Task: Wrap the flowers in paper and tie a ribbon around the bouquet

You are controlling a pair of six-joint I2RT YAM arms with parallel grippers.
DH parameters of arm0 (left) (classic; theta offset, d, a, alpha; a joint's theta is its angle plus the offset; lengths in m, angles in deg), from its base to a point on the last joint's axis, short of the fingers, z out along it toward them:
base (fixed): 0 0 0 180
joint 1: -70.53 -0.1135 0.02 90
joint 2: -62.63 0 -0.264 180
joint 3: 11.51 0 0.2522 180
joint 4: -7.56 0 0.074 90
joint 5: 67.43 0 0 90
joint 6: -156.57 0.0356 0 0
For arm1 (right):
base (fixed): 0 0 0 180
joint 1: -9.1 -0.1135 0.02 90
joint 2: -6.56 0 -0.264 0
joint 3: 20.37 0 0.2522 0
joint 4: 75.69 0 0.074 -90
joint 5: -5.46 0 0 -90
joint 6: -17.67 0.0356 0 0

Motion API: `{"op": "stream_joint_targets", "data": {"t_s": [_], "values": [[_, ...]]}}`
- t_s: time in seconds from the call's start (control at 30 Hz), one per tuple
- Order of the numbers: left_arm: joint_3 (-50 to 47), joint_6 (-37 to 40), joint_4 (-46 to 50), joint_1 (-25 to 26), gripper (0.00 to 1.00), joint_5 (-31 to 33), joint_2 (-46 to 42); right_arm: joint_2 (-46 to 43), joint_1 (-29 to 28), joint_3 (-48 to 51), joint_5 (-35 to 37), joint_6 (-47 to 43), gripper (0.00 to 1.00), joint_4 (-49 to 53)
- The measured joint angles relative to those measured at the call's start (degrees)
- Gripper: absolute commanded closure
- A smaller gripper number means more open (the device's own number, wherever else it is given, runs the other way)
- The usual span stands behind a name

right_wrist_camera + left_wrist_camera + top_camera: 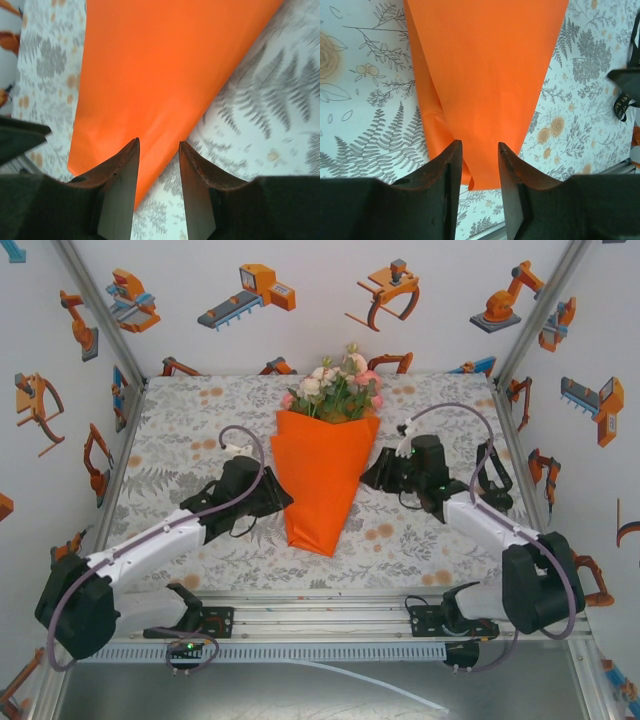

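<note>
Bouquet (320, 475) lies mid-surface (190, 440), blossoms at far end, narrow end toward the arm bases. Left fingers (451, 167) apart at its left edge; right fingers (125, 170) apart at its right edge.

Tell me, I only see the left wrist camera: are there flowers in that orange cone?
Observer: Yes. From the top, flowers stick out above the cone's far, wide rim.
Operator: Where's the other gripper?
Observer: The right gripper is at the cone's right edge, across from the left gripper.
Operator: Is it open?
Observer: Yes. Its wrist camera shows its fingers apart, with the cone's edge just ahead of them.
</note>
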State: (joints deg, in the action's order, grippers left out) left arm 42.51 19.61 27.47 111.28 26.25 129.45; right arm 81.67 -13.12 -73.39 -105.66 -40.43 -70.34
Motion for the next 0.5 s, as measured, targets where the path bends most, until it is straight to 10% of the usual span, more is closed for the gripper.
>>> {"op": "stream_joint_targets", "data": {"t_s": [0.5], "values": [[2.9,2.7,-2.5,8.5,0.79,-2.6,13.7,6.9,-15.8,7.0,7.4,6.5,0.7,-8.4]]}}
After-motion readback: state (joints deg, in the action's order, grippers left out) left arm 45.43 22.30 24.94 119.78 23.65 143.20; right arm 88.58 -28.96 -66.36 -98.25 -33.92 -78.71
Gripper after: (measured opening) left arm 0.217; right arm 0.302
